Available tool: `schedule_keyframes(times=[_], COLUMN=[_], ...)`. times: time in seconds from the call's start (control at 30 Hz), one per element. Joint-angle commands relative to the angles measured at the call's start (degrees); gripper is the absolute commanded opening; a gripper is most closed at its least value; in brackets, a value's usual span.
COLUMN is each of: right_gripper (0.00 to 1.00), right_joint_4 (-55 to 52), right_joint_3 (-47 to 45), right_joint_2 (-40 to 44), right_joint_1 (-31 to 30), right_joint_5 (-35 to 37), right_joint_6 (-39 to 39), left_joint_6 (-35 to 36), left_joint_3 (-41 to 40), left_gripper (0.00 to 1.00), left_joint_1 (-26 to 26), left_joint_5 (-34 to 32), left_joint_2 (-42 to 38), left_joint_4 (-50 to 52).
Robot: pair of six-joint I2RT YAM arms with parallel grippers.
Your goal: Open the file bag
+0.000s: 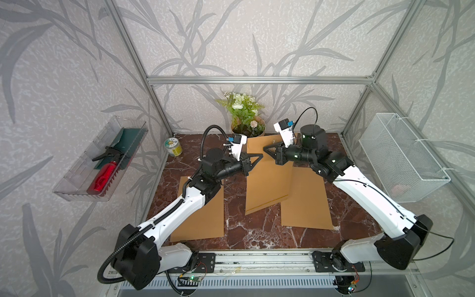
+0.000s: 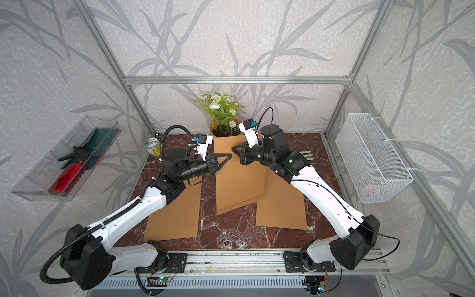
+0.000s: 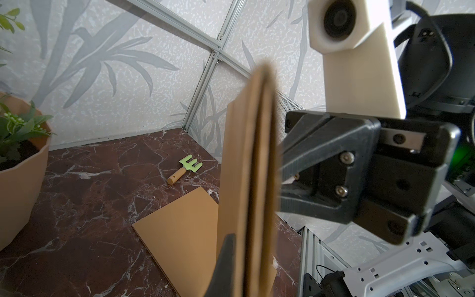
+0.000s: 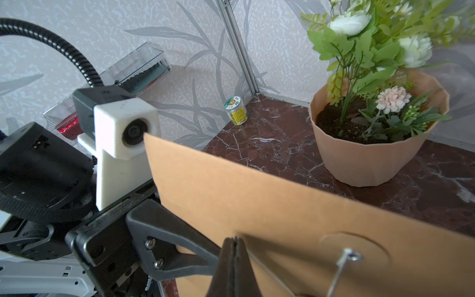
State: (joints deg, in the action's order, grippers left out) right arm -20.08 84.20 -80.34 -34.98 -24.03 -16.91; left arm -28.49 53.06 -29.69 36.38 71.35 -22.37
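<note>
A brown paper file bag [image 1: 267, 180] is held up over the middle of the marble table; both top views show it [image 2: 239, 180]. My left gripper [image 1: 260, 155] is shut on the bag's left edge. In the left wrist view the bag [image 3: 246, 159] stands edge-on between the jaws, with one dark finger [image 3: 226, 259] against it. My right gripper [image 4: 234, 243] is shut on the thin closure string [image 4: 270, 272], beside the round paper disc with its metal rivet [image 4: 352, 255]. The two gripper tips almost meet over the bag.
Two more brown file bags lie flat, one left [image 1: 200, 213] and one right [image 1: 305, 200]. A flower pot [image 1: 248, 128] stands at the back, with a small jar [image 1: 173, 147] back left and a green hand fork [image 2: 305, 155] back right. A wire basket [image 1: 401, 159] and a clear tray [image 1: 100, 164] hang on the side walls.
</note>
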Motion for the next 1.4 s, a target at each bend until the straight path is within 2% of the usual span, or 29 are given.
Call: schedule_keyframes(times=[0.0,0.6,1.37], right_gripper=[0.0,0.0,0.0], right_joint_4=[0.02,1.34,-1.24], right_joint_3=[-0.02,-11.6,-13.59], right_joint_2=[0.82,7.2,8.05], right_joint_1=[-0.73,-1.06,-0.05], right_joint_5=[0.03,2.73,6.01], right_joint_6=[0.17,-2.17,-0.64], left_joint_6=[-0.86,-2.48,-2.06], left_joint_3=[-0.35,0.85,0.63], left_gripper=[0.0,0.0,0.0], left_joint_1=[-0.27,-0.19,0.42], left_joint_5=[-2.02,-8.03,-8.17], left_joint_2=[-0.97,-1.0,-2.79], left_joint_4=[-4.18,-8.29,-7.61])
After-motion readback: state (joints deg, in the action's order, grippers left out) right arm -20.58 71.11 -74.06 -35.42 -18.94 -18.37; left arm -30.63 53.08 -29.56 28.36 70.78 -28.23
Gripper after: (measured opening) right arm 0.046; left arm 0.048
